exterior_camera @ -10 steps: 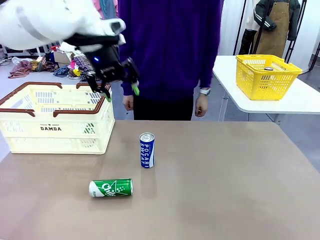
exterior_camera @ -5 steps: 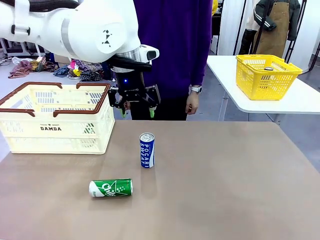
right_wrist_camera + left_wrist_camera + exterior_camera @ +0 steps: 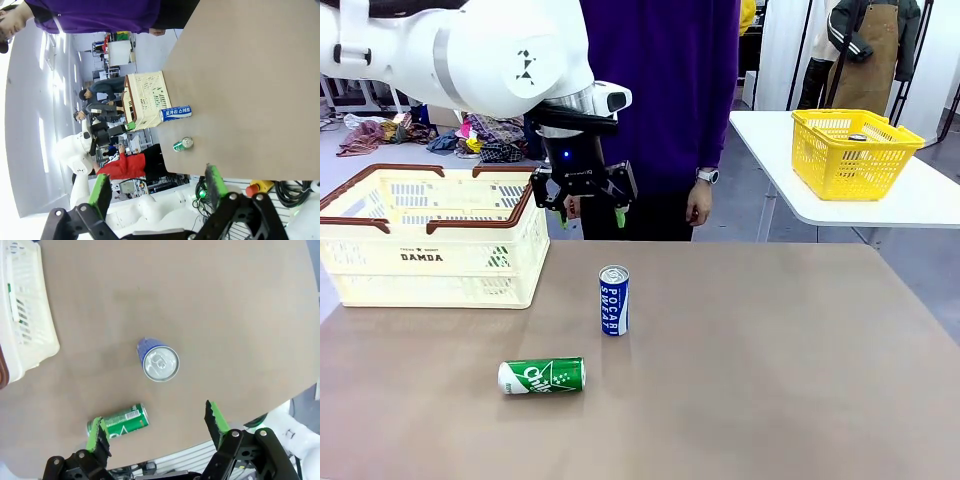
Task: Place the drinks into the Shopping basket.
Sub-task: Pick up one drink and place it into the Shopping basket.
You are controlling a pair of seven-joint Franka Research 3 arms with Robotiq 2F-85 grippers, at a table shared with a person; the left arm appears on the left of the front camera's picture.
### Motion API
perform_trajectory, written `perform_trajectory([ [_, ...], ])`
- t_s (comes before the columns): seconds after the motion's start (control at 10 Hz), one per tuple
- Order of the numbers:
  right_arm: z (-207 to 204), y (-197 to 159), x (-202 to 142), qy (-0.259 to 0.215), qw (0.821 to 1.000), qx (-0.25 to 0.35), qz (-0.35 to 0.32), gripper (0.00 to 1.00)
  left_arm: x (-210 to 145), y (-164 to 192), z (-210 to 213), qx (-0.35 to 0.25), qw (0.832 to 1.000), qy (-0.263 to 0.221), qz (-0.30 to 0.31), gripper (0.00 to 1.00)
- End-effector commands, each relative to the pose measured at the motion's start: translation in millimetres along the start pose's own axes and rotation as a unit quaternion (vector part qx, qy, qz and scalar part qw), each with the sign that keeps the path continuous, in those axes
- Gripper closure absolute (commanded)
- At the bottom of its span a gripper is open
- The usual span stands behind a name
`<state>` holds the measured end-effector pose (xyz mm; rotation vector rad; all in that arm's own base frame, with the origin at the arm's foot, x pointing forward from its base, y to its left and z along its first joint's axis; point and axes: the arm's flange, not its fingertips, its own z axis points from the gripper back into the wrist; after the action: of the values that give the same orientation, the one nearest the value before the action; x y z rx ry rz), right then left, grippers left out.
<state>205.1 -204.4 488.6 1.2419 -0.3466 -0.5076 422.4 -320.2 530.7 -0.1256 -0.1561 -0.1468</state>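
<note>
The blue "POCARI SWEAT" can stands upright mid-table; from above its silver top shows. The green can lies on its side nearer the front edge, also seen as the green can behind my left fingertip. My left gripper hangs open and empty above the table's far edge, up and left of the blue can, beside the cream DAMDA Shopping basket. In its own view the left gripper spreads wide. My right gripper is open and empty off the table's side; both cans lie far ahead.
A person in a purple top stands at the far edge, hands hanging down. A yellow mesh basket sits on a white side table at back right. The brown table spreads bare to the right.
My left arm swung right from over the Shopping basket's corner toward the blue can, then held nearly still. The person shifted slightly left. Both cans stayed put.
</note>
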Motion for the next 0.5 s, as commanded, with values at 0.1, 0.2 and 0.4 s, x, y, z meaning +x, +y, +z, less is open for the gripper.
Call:
perform_trajectory([
  [0.1,0,5,1,-0.001,1.0,0.011,-0.004,0.0,-17,-16,-40,0.019,0.999,-0.027,0.009,0.0],
  [0.2,0,5,1,-0.001,1.0,0.011,-0.004,0.0,-17,-21,-54,0.046,0.997,-0.039,0.053,0.0],
  [0.4,0,5,1,-0.001,1.0,0.011,-0.004,0.0,-18,-30,-76,0.051,0.997,-0.032,0.047,0.0],
])
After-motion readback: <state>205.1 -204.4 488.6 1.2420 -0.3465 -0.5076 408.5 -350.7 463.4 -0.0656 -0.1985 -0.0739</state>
